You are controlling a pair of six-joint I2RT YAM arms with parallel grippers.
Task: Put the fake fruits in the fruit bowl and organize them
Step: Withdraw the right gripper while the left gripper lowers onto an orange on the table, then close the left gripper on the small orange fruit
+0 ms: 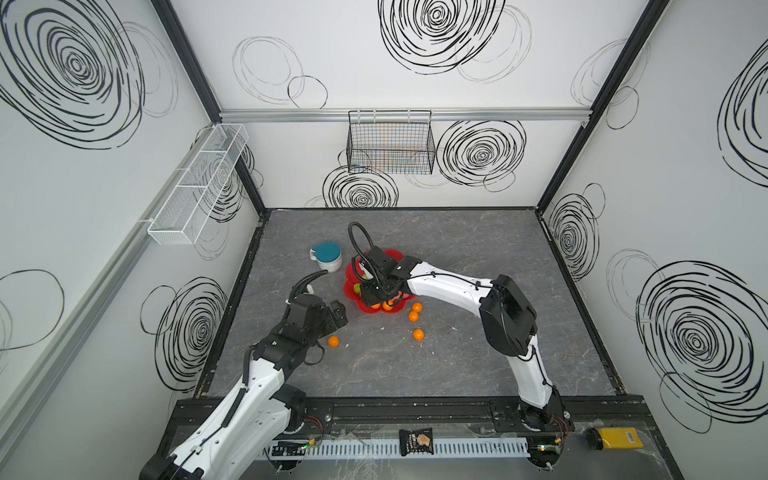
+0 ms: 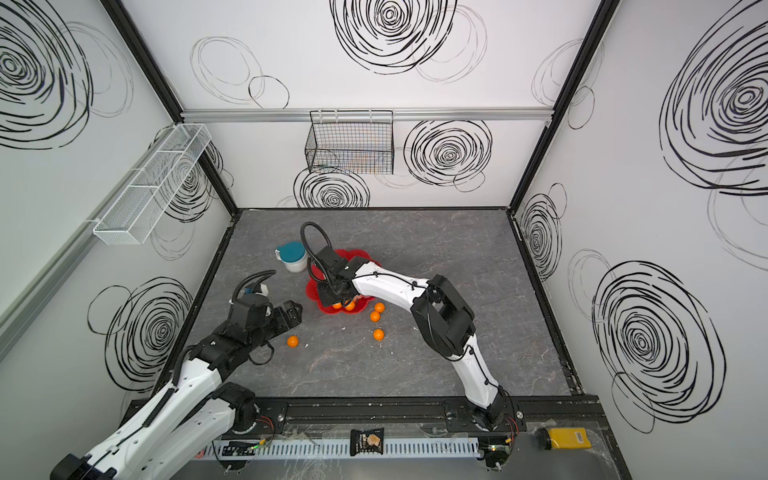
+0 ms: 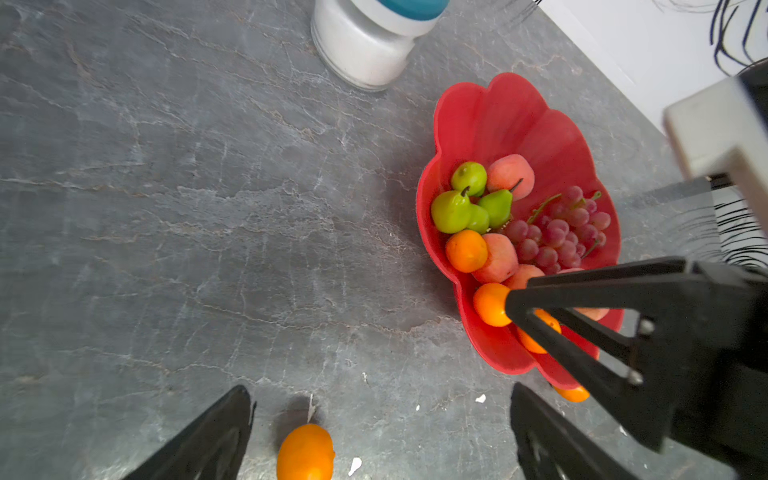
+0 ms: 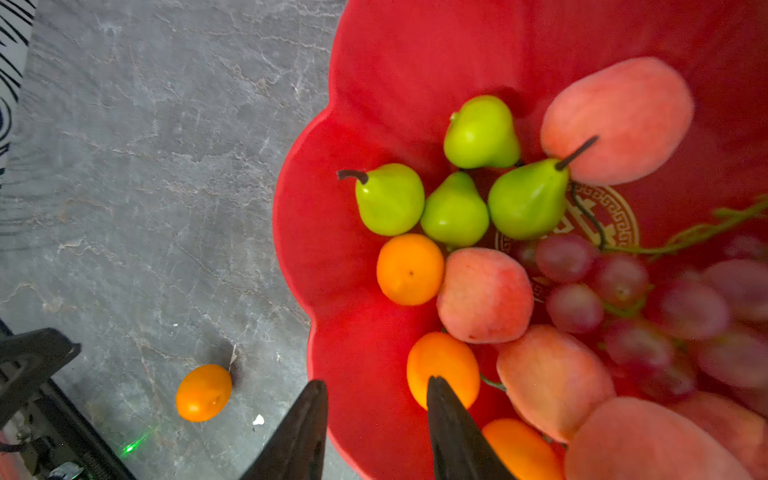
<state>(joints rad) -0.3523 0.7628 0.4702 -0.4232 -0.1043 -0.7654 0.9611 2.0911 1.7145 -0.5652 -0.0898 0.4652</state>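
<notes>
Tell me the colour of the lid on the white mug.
The lid is teal; it shows best in a top view.

A robot lab booth: swirl-scribbled white walls (image 1: 353, 75), black frame posts (image 1: 191, 66), two robot arms (image 1: 449, 282) on a rail (image 1: 395, 413) beside the table (image 1: 457, 374).

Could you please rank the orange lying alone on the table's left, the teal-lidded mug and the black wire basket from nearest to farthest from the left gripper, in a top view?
1. The lone orange: on the table, right beside the left gripper.
2. The teal-lidded mug: farther back on the table.
3. The black wire basket: hanging on the back wall.
</notes>
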